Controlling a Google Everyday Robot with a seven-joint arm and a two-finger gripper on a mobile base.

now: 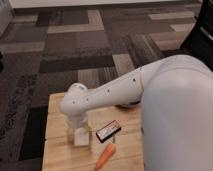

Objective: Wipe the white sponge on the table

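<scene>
The white sponge (82, 138) lies on the light wooden table (57, 155), near its left-middle part. My gripper (77, 129) hangs from the white wrist directly above the sponge and is still clear of its top. The wrist hides the upper part of the sponge. The big white arm stretches in from the right across the table.
A black bar with white print (108, 131) lies just right of the sponge. An orange carrot (105, 156) lies in front of the bar. A dark bowl (130, 105) peeks out behind the arm. Patterned carpet surrounds the table.
</scene>
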